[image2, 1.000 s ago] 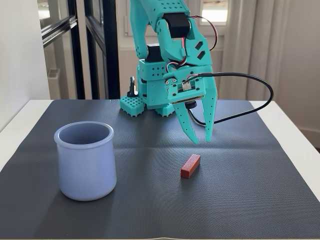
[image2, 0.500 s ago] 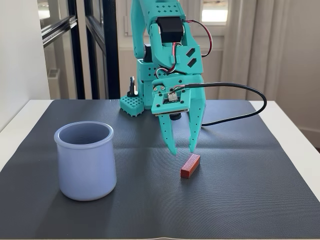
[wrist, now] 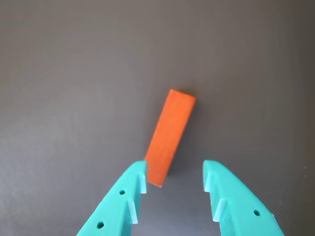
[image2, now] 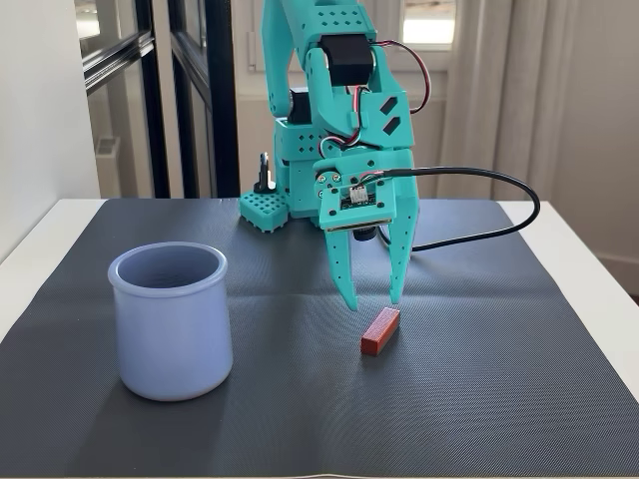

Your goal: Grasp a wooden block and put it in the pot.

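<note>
The wooden block (image2: 380,330) is a small reddish-brown bar lying flat on the dark mat, to the right of the pot in the fixed view. In the wrist view the wooden block (wrist: 170,135) lies slanted, its near end between my fingertips. My teal gripper (image2: 374,300) is open and empty, pointing down just above and behind the block; the wrist view shows it (wrist: 174,172) with jaws spread. The pot (image2: 170,321) is pale lavender-blue, upright and empty, at the front left of the mat.
A dark ribbed mat (image2: 499,399) covers a white table (image2: 599,269). The arm's teal base (image2: 290,190) stands at the back with a black cable (image2: 499,200) looping to the right.
</note>
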Available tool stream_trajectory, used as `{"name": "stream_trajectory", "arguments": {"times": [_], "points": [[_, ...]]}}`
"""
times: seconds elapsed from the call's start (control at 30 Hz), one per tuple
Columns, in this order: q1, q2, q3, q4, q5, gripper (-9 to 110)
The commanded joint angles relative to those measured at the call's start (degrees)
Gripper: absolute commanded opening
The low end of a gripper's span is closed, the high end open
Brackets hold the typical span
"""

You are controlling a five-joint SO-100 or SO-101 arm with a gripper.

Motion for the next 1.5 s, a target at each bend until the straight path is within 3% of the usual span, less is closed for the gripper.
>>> {"name": "stream_trajectory", "arguments": {"times": [0.0,0.3,0.73,0.9,1.27,1.47], "points": [[-0.62,-1.32,-0.79,-0.79,0.0,13],[-1.05,-10.9,-7.73,-2.2,-0.53,13],[-1.67,-12.13,-8.53,-2.02,-0.62,13],[-2.2,-12.13,-8.35,-1.67,-0.79,2],[-0.35,-11.51,-8.96,-2.11,-6.24,0],[4.66,-11.34,-13.45,-1.67,-14.94,0]]}}
